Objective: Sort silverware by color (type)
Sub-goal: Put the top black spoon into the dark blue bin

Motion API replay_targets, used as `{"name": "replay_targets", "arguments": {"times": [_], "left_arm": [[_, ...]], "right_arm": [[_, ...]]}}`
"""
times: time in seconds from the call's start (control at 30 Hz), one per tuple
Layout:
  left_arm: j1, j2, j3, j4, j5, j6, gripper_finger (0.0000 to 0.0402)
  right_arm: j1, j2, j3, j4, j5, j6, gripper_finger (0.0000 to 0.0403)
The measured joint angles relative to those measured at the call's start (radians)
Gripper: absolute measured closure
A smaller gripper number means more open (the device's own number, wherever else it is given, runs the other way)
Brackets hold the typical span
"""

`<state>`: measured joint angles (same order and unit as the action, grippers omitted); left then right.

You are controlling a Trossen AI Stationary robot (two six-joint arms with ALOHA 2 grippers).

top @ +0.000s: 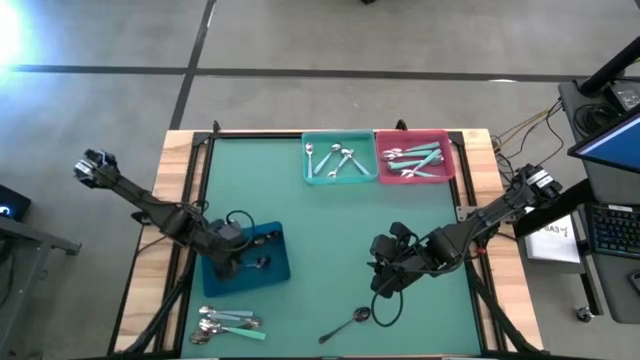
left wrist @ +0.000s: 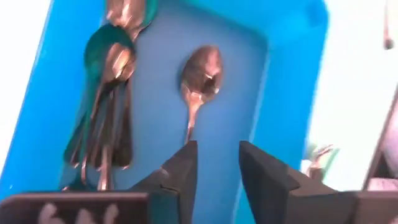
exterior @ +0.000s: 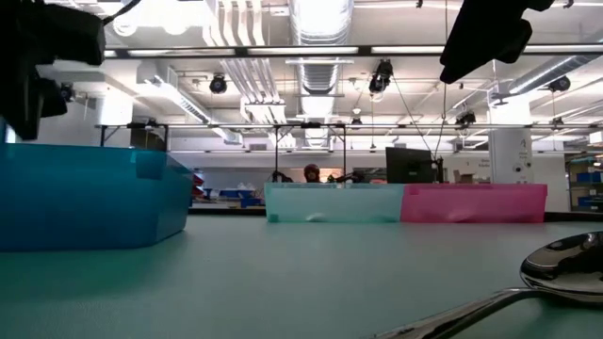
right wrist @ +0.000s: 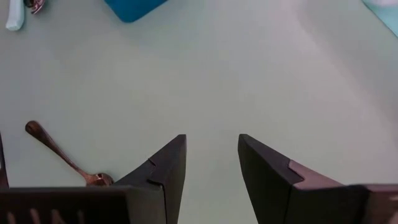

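The blue bin (top: 262,252) at the front left holds several dark spoons (left wrist: 102,106). One more dark spoon (left wrist: 200,74) lies apart from them on the bin's floor, its handle pointing at my left gripper (left wrist: 217,165). That gripper hangs open above the bin (top: 235,260), slanting down, with nothing between its fingers. My right gripper (right wrist: 211,162) stands open above the bare mat (top: 385,285). A dark spoon (top: 345,322) lies on the mat near it and is also in the right wrist view (right wrist: 62,158). A heap of mixed spoons (top: 225,322) lies at the front left.
At the far edge stand a teal bin (top: 338,158) with silver spoons and a pink bin (top: 415,155) with mint-handled spoons. In the low view the blue bin (exterior: 85,193) rises at the left. The dark spoon's bowl (exterior: 565,268) is close at the right.
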<state>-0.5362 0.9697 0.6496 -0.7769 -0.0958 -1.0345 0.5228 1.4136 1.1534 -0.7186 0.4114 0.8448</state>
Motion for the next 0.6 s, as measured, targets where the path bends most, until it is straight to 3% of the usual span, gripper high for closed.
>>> {"name": "replay_targets", "arguments": {"times": [0.2,0.33,0.6], "left_arm": [[-0.007,0.096,0.127,0.028,-0.081,0.113,0.0244],[-0.035,0.202,0.214,0.018,-0.078,0.134,0.0226],[-0.245,0.457,0.431,-0.035,-0.054,0.090,0.0224]], "right_arm": [[0.000,0.000,0.000,0.000,0.000,0.000,0.0266],[0.000,0.000,0.000,0.000,0.000,0.000,0.0266],[0.000,0.000,0.000,0.000,0.000,0.000,0.0266]]}}
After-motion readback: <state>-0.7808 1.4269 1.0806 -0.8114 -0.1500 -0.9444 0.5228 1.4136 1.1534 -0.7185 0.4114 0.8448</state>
